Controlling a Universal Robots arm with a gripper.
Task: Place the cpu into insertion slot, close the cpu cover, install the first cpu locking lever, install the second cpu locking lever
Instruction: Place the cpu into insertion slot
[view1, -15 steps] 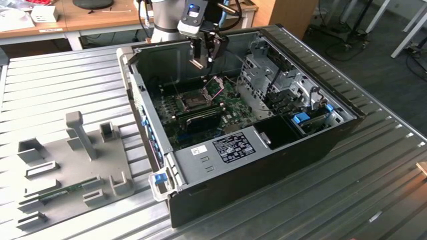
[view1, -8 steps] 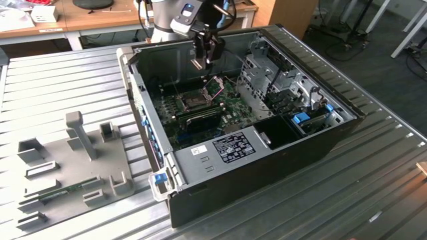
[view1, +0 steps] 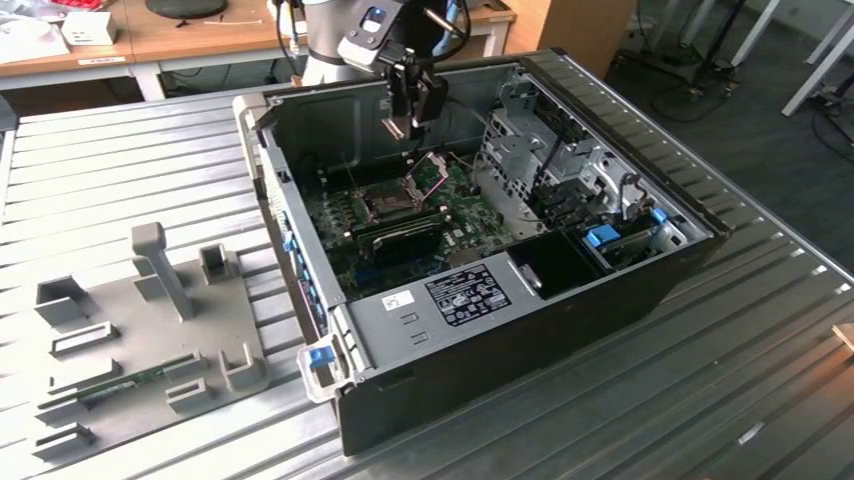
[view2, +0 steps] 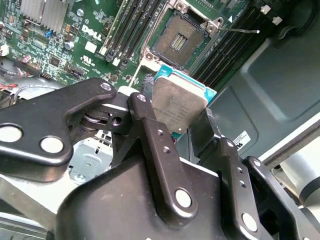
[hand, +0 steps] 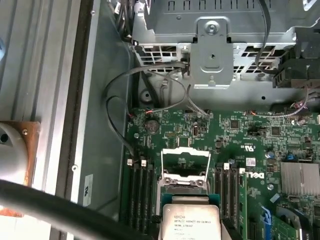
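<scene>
The gripper (view2: 175, 119) had its jaws clenched on the cpu (view2: 177, 100), gripping the silvery chip by two opposite edges in the air above the green circuit board (view2: 65, 45). Beyond it the insertion slot (view2: 180, 41) lay bare and dark. The cpu cover (hand: 185, 152) stood swung up on its hinge, all inside the open computer case (view1: 641, 290) on the ribbed metal table (view1: 747, 380).

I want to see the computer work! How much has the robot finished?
Nothing is fitted yet. The claw holds the cpu in the air, not yet in the insertion slot, which sits empty. The cpu cover stands open, and one locking lever is swung out. So placing the chip, closing the cover and both levers are left.
</scene>
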